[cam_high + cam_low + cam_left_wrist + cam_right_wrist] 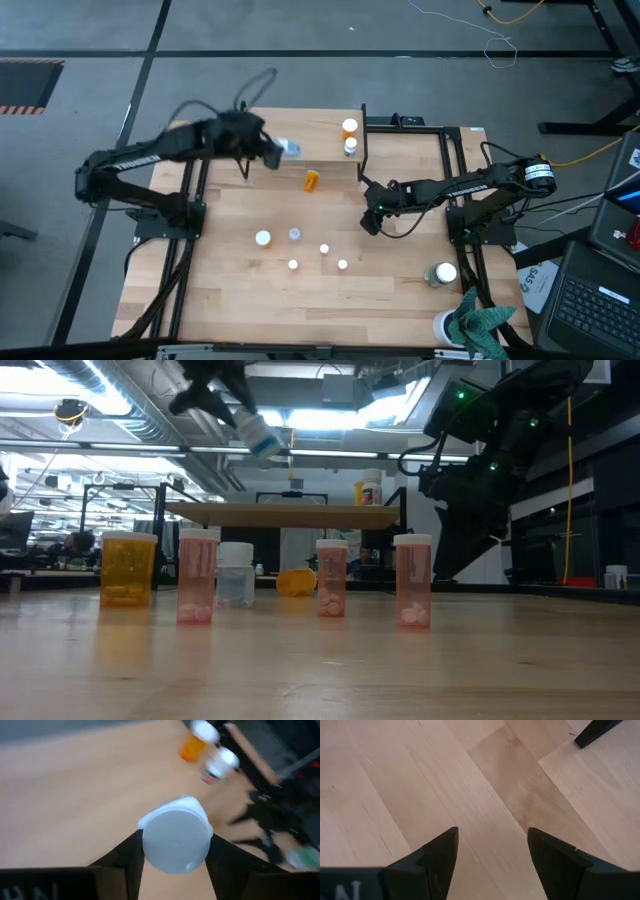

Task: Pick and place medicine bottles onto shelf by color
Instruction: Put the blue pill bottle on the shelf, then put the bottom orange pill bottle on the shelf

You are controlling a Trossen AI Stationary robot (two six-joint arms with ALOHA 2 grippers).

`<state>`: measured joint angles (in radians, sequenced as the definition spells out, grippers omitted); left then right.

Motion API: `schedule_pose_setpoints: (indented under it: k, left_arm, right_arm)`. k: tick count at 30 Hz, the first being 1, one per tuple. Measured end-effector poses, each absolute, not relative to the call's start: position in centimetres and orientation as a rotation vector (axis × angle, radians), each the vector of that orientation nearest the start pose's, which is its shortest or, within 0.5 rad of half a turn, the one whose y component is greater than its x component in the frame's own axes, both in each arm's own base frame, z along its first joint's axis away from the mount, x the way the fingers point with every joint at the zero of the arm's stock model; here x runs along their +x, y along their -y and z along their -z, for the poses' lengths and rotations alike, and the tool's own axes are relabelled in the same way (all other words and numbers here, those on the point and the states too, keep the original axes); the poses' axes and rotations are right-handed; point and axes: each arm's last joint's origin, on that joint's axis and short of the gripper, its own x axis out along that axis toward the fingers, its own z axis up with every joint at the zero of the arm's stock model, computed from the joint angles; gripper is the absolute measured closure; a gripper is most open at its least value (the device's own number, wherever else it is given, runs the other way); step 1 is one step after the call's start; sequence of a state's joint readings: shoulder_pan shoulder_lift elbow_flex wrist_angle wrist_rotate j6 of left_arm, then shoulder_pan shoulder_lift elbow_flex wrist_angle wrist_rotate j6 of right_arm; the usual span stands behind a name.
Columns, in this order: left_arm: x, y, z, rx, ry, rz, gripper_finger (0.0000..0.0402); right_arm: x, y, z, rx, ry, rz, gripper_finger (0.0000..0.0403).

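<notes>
two bottles (349, 137) on shelf (320, 140), one in left pincer (280, 150).

- The left arm reaches from its base at the 9 o'clock side toward 12 o'clock, elbow bent, wrist raised well above the tabletop.
- The left end effector (272, 150) has its two fingers (131, 854) closed on a white-capped bottle (175, 840), carried tilted in the air.
- The right arm stretches from the 3 o'clock side toward the centre, forearm low.
- The right end effector (371, 222) points down, fingers (440, 851) parted and holding nothing.
</notes>
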<state>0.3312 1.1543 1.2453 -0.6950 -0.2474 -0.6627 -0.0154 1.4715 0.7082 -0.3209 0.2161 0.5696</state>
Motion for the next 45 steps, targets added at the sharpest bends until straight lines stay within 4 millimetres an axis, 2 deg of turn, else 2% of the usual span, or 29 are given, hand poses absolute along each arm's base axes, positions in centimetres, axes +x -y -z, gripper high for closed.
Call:
schedule_pose_setpoints:
  k: [3,8,12,19,24,34,40,45]
  left_arm:
    - [21.1,-10.1,-39.5,-0.623,-0.466,-0.834,0.0234]
    - [20.7,-13.2,-41.0,-0.631,-0.668,-0.971,0.0234]
    - [21.7,-15.5,-39.4,-0.658,-0.824,-1.039,0.0234]
    - [24.1,-18.2,-36.0,-0.656,-0.988,-1.016,0.0234]
    - [24.8,-19.0,-34.9,-0.653,-1.035,-0.998,0.0233]
    - [25.2,-19.2,-35.0,-0.602,-1.02,-0.967,0.02]
    - [25.2,-19.2,-36.7,-0.57,-0.969,-0.953,0.0178]
    - [25.1,-19.2,-39.4,-0.553,-0.869,-0.948,0.0167]
  right_arm:
    - [25.8,1.0,-15.6,0.404,-0.98,0.507,0.0162]
    - [25.8,1.0,-15.6,0.405,-0.971,0.504,0.0162]
    - [25.9,1.0,-15.6,0.405,-0.968,0.503,0.0162]
    - [25.9,1.0,-15.6,0.406,-0.968,0.503,0.0162]
    - [25.9,1.0,-15.6,0.405,-0.969,0.503,0.0162]
    - [25.9,1.0,-15.6,0.406,-0.967,0.503,0.0162]
    - [25.9,1.0,-15.6,0.405,-0.968,0.502,0.0162]
    - [25.9,1.0,-15.6,0.405,-0.967,0.503,0.0162]
